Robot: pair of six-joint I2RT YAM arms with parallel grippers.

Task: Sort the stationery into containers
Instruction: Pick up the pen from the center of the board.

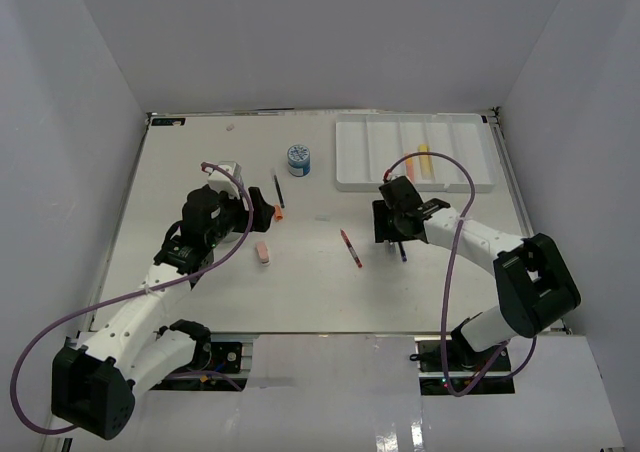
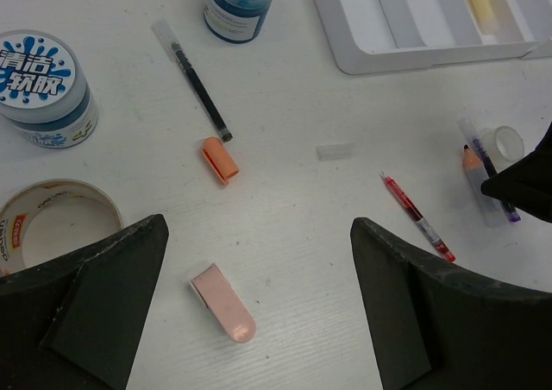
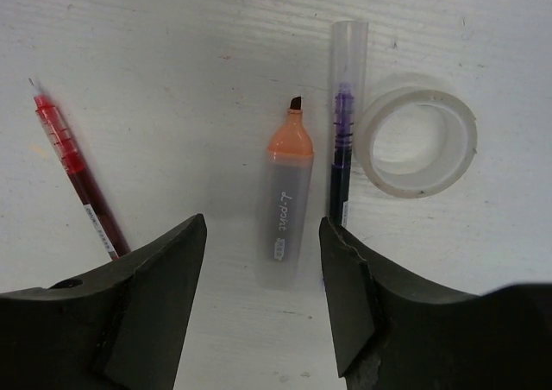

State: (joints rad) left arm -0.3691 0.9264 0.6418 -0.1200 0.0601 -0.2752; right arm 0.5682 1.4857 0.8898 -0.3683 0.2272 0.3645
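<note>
My left gripper [image 1: 250, 217] [image 2: 259, 226] is open and empty above the table. The pink eraser [image 2: 222, 303] [image 1: 263, 253] lies between its fingers, nearer the left one. An orange cap [image 2: 221, 160], a black pen [image 2: 191, 79], two blue-lid jars [image 2: 41, 86] [image 2: 241, 2] and a tape roll [image 2: 53, 222] lie around it. My right gripper [image 1: 393, 230] [image 3: 261, 226] is open, its jaws either side of the tail end of the uncapped orange marker [image 3: 287, 200]. A purple pen [image 3: 343, 140] and a clear tape roll [image 3: 418, 141] lie to its right, a red pen [image 3: 73, 170] [image 1: 351, 248] to its left.
The white divided tray [image 1: 360, 157] [image 2: 362, 49] stands at the far right with a yellow marker [image 1: 423, 162] [image 2: 479, 2] in one compartment. A small clear scrap [image 2: 335, 151] lies mid-table. White walls close in the table on three sides.
</note>
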